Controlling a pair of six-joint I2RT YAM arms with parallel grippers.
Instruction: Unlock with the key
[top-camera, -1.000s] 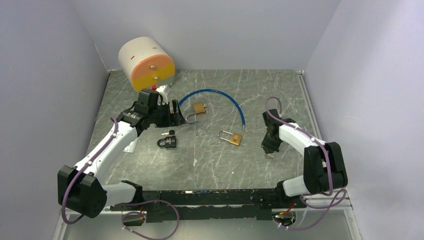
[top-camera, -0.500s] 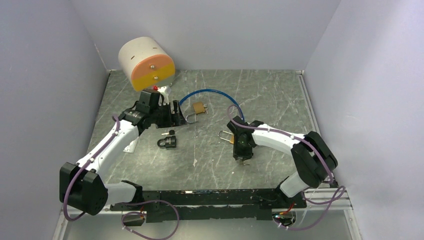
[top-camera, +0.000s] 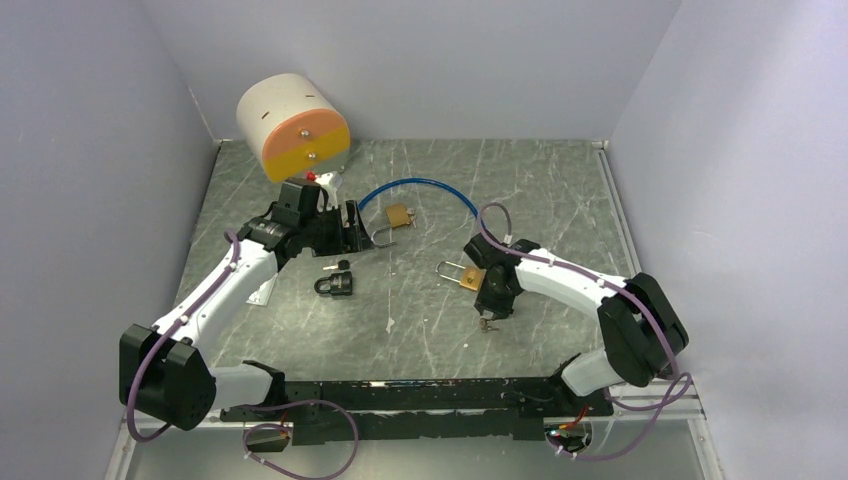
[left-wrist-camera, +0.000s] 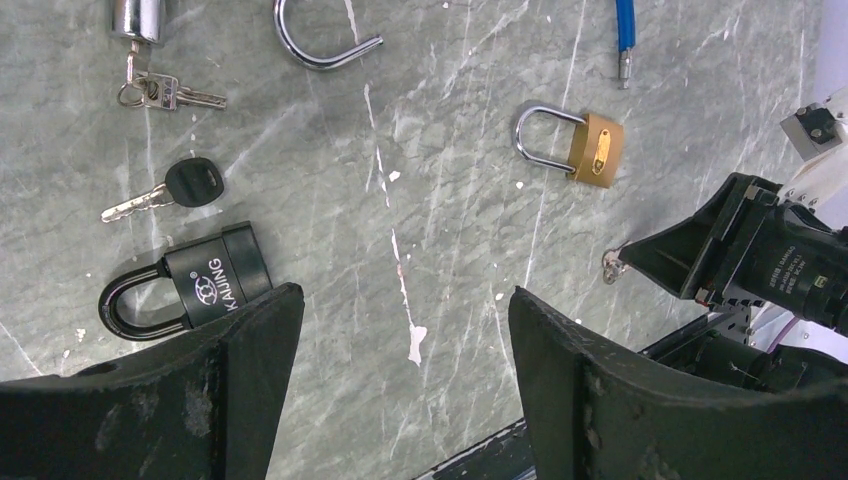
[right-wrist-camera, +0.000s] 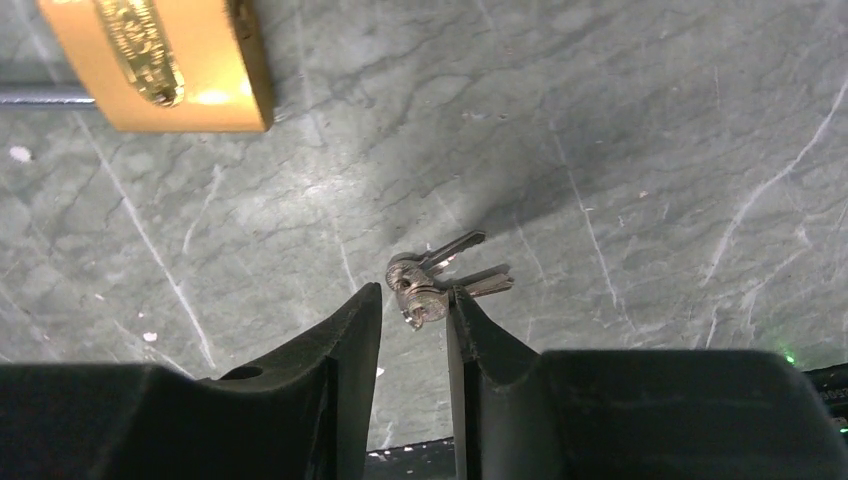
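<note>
A small bunch of silver keys lies on the table right at the tips of my right gripper. That gripper stands open, with the key ring between the fingertips and against the right one. In the top view the keys lie just in front of a shut brass padlock, which also appears in the right wrist view. My left gripper hovers wide open and empty at the back left. Under it lie a black padlock and a black-headed key.
A second brass padlock with its shackle open lies near a blue cable. A cream and orange cylinder stands at the back left. More silver keys hang from a chrome lock at the edge of the left wrist view.
My right arm swung left from the right side to the shut brass padlock, bringing the keys. Its jaws went from shut to open, and the keys now lie on the table. The left arm has not moved.
</note>
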